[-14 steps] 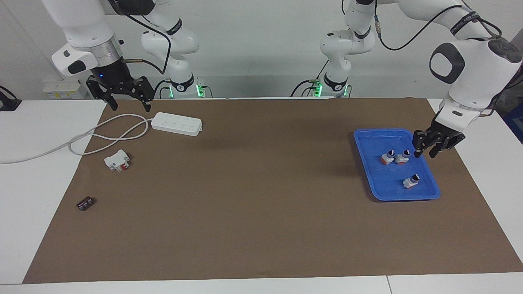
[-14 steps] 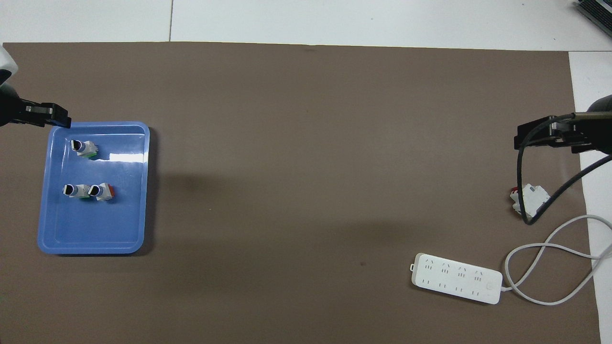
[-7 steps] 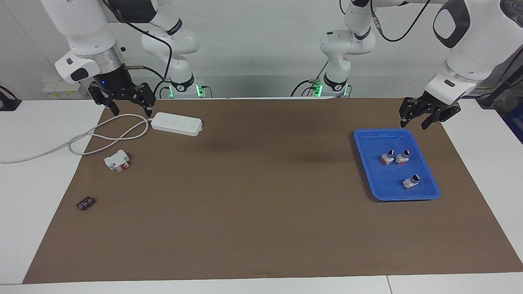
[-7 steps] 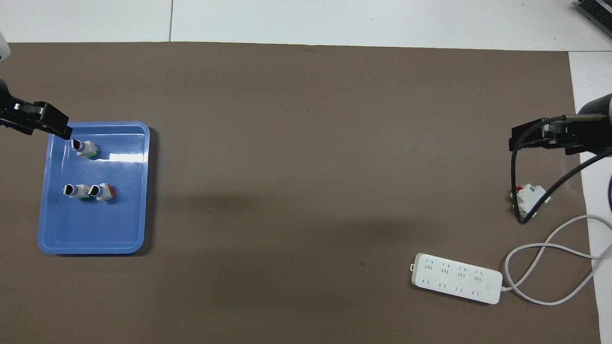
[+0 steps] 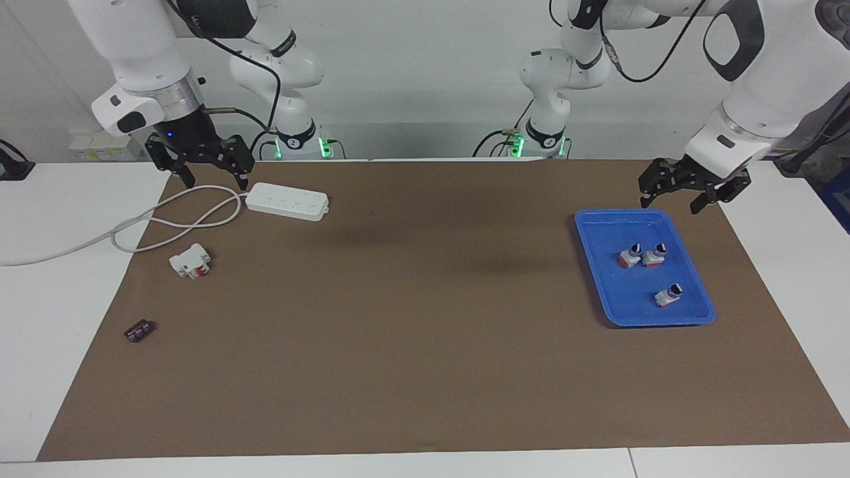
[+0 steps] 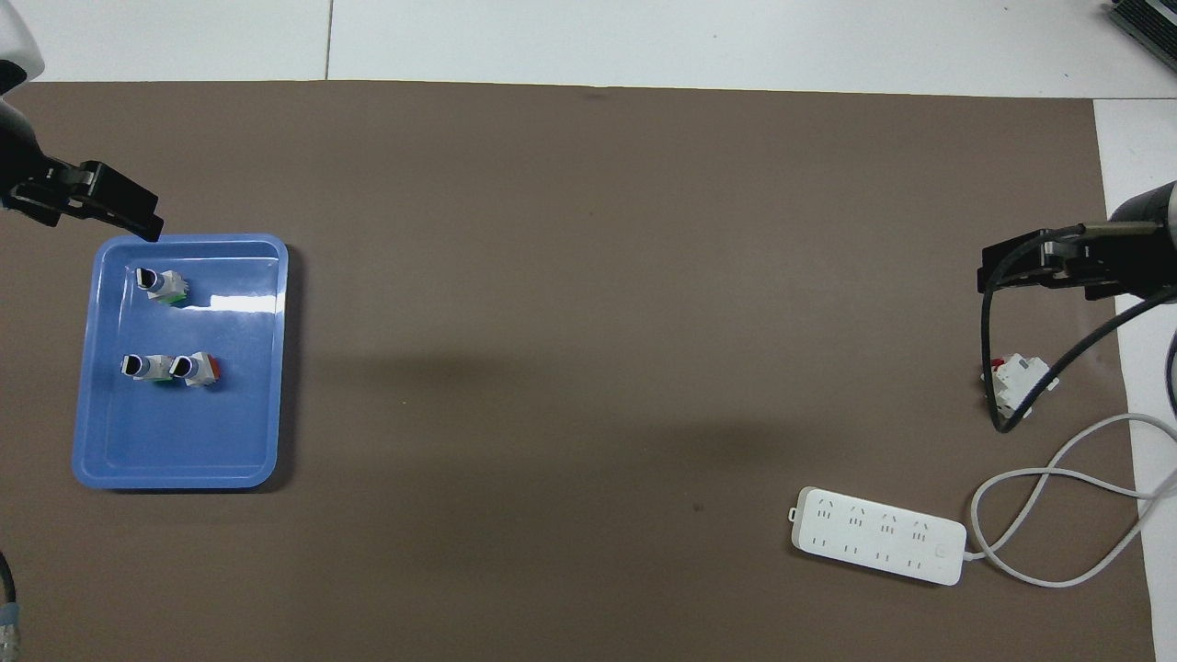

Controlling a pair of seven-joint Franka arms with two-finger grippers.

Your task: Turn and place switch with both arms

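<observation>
while both end effectors hang wide and empty, the left end effector is over the tray edge farthest from the robots, the right end effector over the mat. the switch lies in the tray.

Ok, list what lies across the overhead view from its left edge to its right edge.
Black left gripper → blue plastic tray holding three small switches → bare brown mat → white power strip → white block with red parts.
</observation>
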